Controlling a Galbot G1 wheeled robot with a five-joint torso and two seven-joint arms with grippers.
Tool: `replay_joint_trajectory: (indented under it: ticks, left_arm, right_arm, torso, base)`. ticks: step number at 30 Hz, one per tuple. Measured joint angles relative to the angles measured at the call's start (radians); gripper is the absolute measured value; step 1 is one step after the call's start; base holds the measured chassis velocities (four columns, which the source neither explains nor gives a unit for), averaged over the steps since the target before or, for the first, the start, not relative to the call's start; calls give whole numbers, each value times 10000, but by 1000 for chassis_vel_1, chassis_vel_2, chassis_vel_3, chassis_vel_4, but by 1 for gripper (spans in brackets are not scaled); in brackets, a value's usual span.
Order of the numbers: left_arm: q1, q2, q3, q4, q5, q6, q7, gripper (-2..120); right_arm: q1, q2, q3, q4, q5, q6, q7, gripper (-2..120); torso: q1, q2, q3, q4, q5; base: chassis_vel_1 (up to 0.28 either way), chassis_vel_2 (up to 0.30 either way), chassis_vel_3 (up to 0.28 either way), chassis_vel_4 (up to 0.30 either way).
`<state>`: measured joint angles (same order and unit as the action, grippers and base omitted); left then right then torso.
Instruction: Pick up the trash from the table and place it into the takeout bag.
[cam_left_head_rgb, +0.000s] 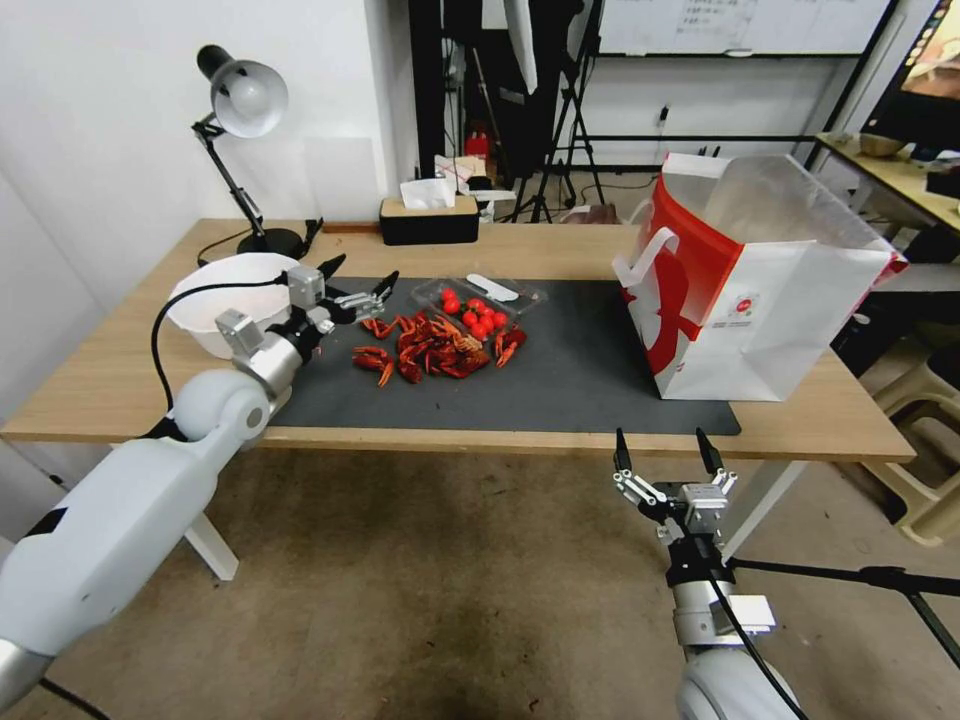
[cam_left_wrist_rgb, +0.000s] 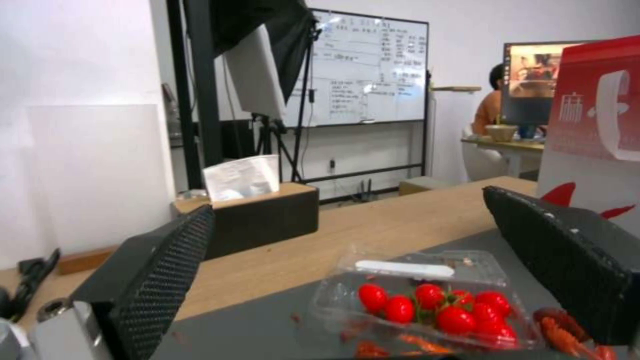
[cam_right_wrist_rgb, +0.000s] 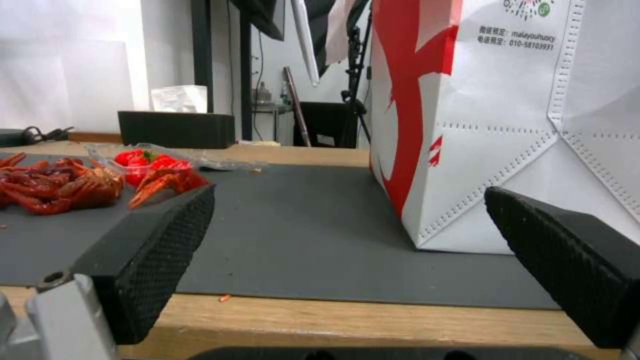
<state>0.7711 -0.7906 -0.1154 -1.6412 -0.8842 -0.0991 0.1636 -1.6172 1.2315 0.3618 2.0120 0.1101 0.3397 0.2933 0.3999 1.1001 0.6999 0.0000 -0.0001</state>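
Left gripper (cam_left_head_rgb: 358, 281) is held well above the near-left part of the dark mat (cam_left_head_rgb: 560, 370) on the worktop (cam_left_head_rgb: 560, 250), fingers (cam_left_wrist_rgb: 153, 280) spread wide, nothing gripped. Just ahead of the fingertips a heap of red crayfish shells (cam_left_head_rgb: 430, 350) is seen lying on the mat; in the left wrist view a few shells (cam_left_wrist_rgb: 567, 337) show close by the one finger. Just past the heap, a clear plastic tray (cam_left_head_rgb: 480, 297) with cherry tomatoes (cam_left_wrist_rgb: 440, 310) and a white strip on its lid is set. A white bowl (cam_left_head_rgb: 225, 300) sits beside the left wrist, behind the fingers, at the mat's edge.

Right gripper (cam_left_head_rgb: 665, 450) is held off the worktop's near edge, a little above top level, fingers (cam_right_wrist_rgb: 150, 260) wide apart and empty, pointed up. Ahead of these fingers the takeout bag (cam_left_head_rgb: 750, 290) is stood upright on the right end of the mat, mouth open, silvery lining visible, red side with white handle turned toward the shells. In the right wrist view the bag (cam_right_wrist_rgb: 507, 125) is seen between and beyond the fingers, closer to one of them, not touched.

At the far edge a black tissue box (cam_left_head_rgb: 430, 218) and a desk lamp (cam_left_head_rgb: 240, 110) are placed, well apart from both sets of fingers.
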Motion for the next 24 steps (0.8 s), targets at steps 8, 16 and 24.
replay_joint_trajectory:
  ticks: [8, 16, 24]
  left_arm:
    - [763, 14, -672, -356, 215, -75, -267, 100]
    - [1554, -56, -1484, -806, 683, 24, -407, 100]
    - [2718, -333, -2335, -1363, 1072, 70, -515, 100]
  right_arm:
    - [-6, 24, -40, -7, -37, 0, -6, 100]
    - [-18, 53, -58, -7, -81, -31, -8, 100]
    - [-36, 84, -103, 0, -127, -65, -17, 100]
  torso:
    - [0, 0, 0, -1, 1]
    - [0, 0, 0, 0, 2]
    - [0, 0, 0, -1, -1]
  base:
    - [0, 0, 0, 0]
    - [0, 0, 0, 0]
    - [0, 0, 0, 0]
